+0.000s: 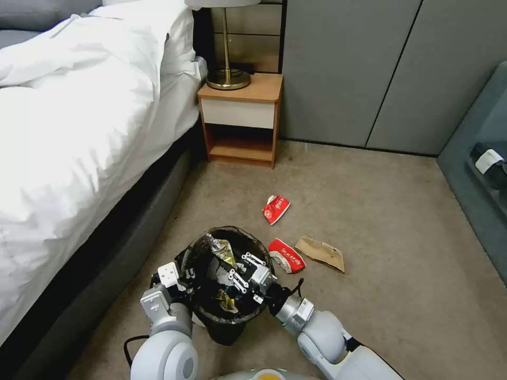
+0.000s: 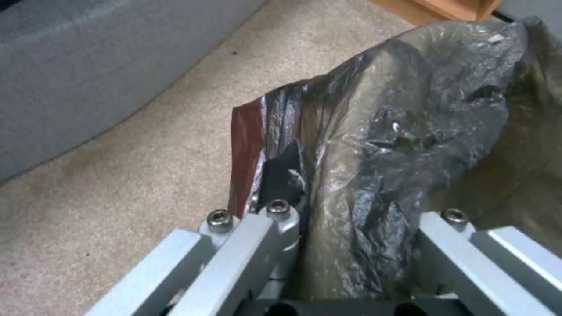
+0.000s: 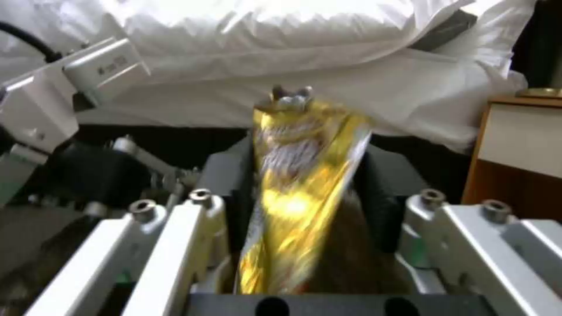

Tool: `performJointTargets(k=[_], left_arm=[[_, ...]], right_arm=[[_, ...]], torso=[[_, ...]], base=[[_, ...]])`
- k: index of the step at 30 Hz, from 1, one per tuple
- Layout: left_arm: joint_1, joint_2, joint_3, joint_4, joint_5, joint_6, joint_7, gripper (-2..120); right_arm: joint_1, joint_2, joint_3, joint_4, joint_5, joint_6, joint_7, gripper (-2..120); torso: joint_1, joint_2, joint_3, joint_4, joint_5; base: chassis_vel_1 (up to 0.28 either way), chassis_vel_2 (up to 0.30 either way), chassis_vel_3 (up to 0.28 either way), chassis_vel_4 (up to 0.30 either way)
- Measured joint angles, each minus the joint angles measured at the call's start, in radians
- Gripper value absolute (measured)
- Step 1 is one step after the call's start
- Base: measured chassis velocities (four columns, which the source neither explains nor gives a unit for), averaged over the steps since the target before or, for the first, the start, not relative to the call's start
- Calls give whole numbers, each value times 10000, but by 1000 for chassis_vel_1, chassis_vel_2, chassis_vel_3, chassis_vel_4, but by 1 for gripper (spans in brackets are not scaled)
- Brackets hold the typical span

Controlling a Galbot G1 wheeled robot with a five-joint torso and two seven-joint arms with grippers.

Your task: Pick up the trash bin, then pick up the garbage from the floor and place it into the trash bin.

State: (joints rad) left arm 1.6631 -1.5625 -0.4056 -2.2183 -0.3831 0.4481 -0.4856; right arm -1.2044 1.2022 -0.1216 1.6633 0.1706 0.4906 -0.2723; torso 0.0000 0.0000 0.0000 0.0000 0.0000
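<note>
Carpet floor (image 1: 369, 221) with scattered garbage (image 1: 276, 208)

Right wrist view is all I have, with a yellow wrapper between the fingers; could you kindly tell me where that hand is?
Observer: The right hand holds the yellow wrapper over the trash bin opening.
Operator: What supports the bin?
Observer: The left hand is clamped on its bag-lined rim.
Operator: What litter remains?
Observer: A red-and-white packet, another packet and a brown paper bag lie on the carpet.
</note>
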Motion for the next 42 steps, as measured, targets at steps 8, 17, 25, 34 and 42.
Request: performJointTargets(k=[8,17,25,34,42], left_arm=[[0,0,0,0,0,0,0,75],[0,0,0,0,0,1,0,75],[0,0,0,0,0,1,0,75],[0,0,0,0,0,0,0,75],[0,0,1,0,0,0,0,75]], right_arm=[[-249,-213,87,157,-32,0,-21,72],[-490,-388,87,350,-155,79,-94,100],[-946,-437,943,2265,-574,73,528,100],[-1950,42,2010,4240,-1200,-366,2506,100],[-3101,927,2974,3921,-1647,49,3391,100]], torso=[[0,0,0,0,0],[0,0,0,0,1],[0,0,0,0,0],[0,0,0,0,-2],[-1,0,0,0,0]], base=[[0,0,0,0],[0,0,0,0],[0,0,0,0],[0,0,0,0],[0,0,0,0]])
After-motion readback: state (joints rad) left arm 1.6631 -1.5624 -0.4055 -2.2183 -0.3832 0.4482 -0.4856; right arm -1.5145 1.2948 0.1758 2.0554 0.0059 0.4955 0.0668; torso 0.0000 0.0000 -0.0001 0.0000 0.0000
